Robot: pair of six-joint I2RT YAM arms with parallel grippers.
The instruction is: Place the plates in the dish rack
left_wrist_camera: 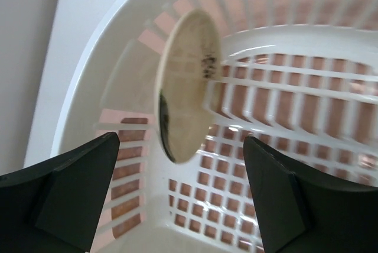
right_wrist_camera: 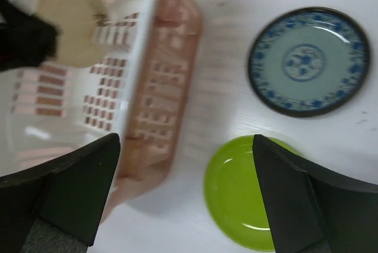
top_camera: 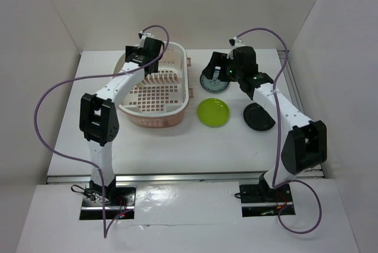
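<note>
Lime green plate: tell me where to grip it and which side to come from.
Pinch the rim of the lime green plate from above, probably at its near edge. It lies flat, face up, so only the raised lip gives fingers purchase; the dish rack and black plate flank its sides.

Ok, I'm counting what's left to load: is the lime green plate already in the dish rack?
No, the lime green plate lies flat on the table, right of the dish rack.

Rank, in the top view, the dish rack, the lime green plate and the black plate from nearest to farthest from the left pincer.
1. Dish rack, directly under the left pincer.
2. Lime green plate, right of the rack.
3. Black plate, farthest right.
</note>
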